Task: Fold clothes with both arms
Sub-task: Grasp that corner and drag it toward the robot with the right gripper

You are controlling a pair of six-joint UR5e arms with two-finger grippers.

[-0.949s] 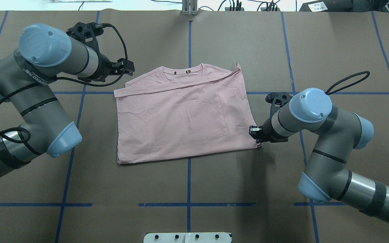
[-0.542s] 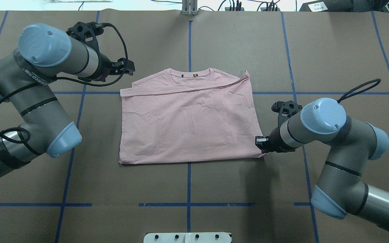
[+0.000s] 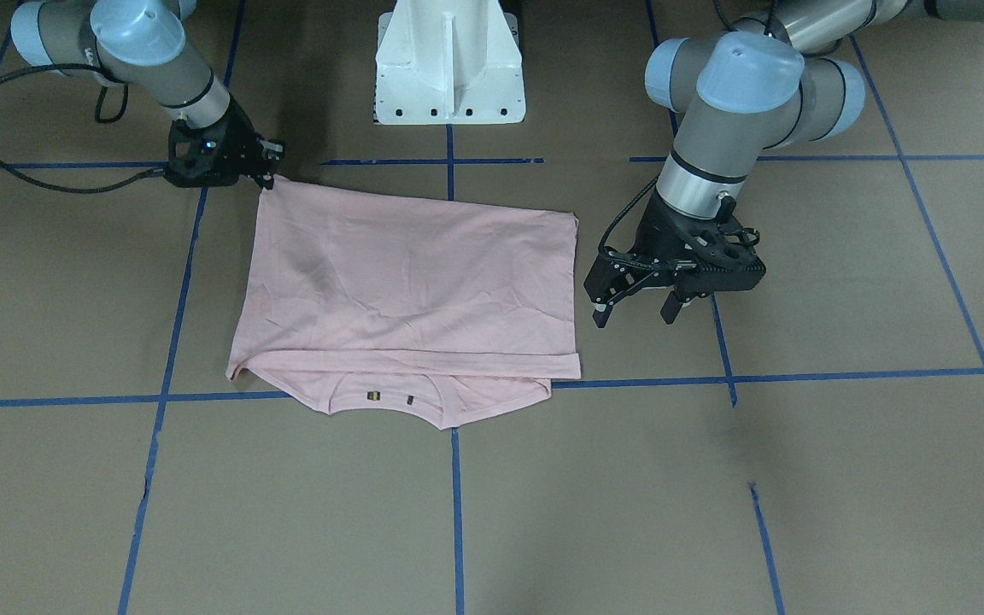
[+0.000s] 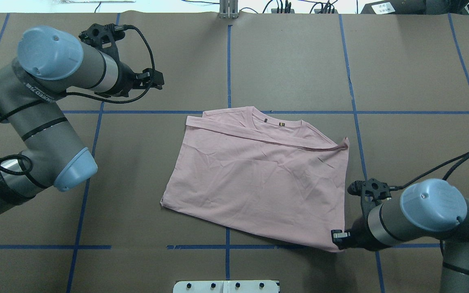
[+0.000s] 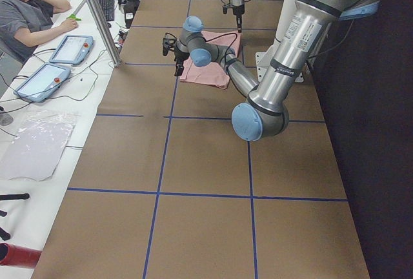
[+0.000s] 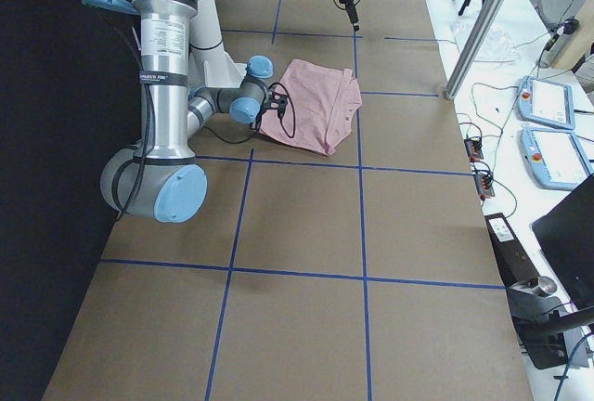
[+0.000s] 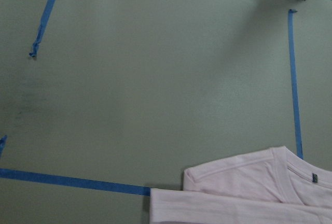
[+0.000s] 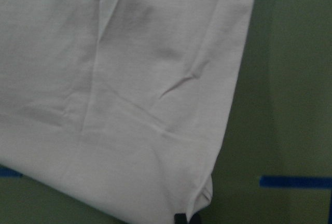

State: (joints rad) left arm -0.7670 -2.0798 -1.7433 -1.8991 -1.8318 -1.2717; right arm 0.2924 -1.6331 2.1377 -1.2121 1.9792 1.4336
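Note:
The pale pink T-shirt [image 4: 259, 179] lies folded and skewed on the brown table, plain side up with its collar at the far edge; the Snoopy drawing is hidden. My right gripper [image 4: 337, 239] is shut on the shirt's near right corner, low at the table. In the front view the right gripper [image 3: 268, 168] sits at that corner of the shirt [image 3: 407, 273]. The right wrist view shows the cloth [image 8: 129, 94] filling most of the frame. My left gripper [image 4: 157, 79] is open and empty, up and left of the shirt; the front view [image 3: 633, 314] shows its jaws spread. The left wrist view shows the shirt's collar corner [image 7: 259, 193].
The white pedestal base [image 3: 449, 68] stands at the robot's side of the table. Blue tape lines [image 4: 228, 61] cross the brown cover. An operator [image 5: 26, 14] sits with tablets [image 5: 71, 48] beyond the far edge. A metal bracket [image 4: 228, 10] stands at the far edge.
My right gripper has pulled the shirt's corner towards the robot and to the right. The shirt has slid and turned with it. The left arm has hardly moved.

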